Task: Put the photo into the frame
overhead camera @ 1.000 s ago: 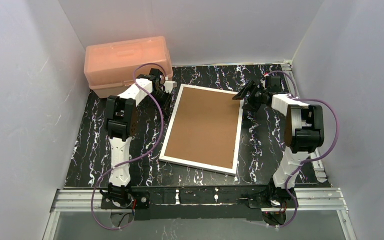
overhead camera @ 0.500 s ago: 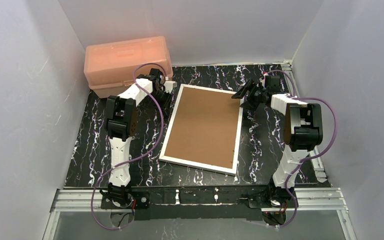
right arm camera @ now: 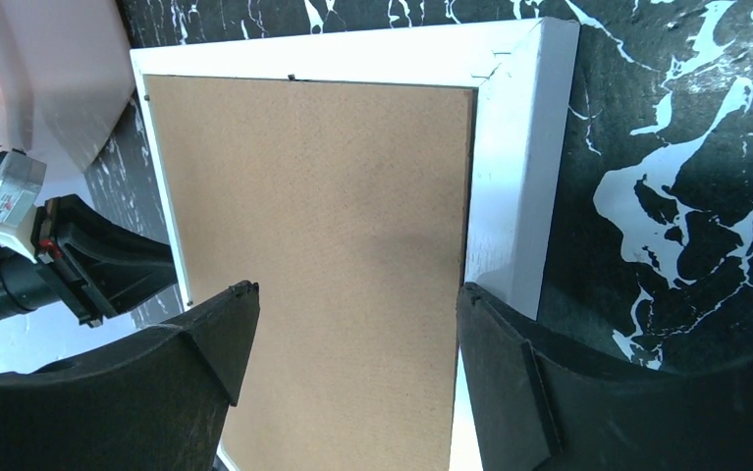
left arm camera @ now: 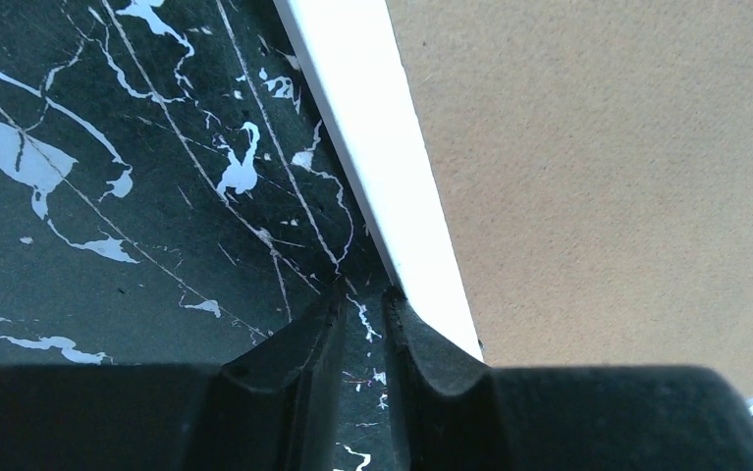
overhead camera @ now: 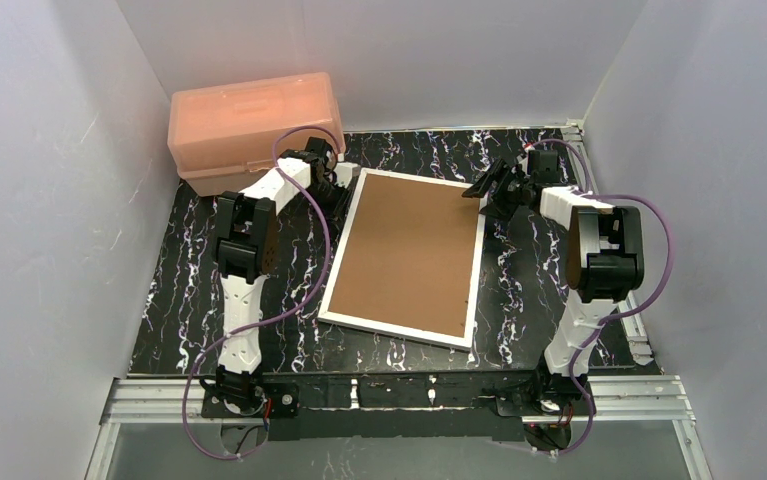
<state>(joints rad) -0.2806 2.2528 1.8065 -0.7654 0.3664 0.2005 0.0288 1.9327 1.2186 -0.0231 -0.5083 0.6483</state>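
The white frame [overhead camera: 344, 272] lies face down on the black marbled table, with a brown cardboard backing board [overhead camera: 409, 250] filling it. The photo is hidden. My left gripper [overhead camera: 337, 190] sits low at the frame's far left edge. In the left wrist view the gripper [left arm camera: 362, 291] has only a narrow gap with bare table in it, and its right fingertip [left arm camera: 397, 299] touches the frame's white rim [left arm camera: 382, 147]. My right gripper [overhead camera: 484, 190] hovers open at the far right corner. In its own view the gripper [right arm camera: 352, 289] spans the board [right arm camera: 313, 196] and the rim [right arm camera: 510, 147].
A salmon-pink plastic box [overhead camera: 254, 125] stands at the back left, just behind the left arm. White walls close in the table on three sides. A metal rail [overhead camera: 399, 395] runs along the near edge by the arm bases.
The left wrist has shifted slightly right and away along the frame's far left edge. The right gripper's jaws have narrowed a little. The frame has not moved.
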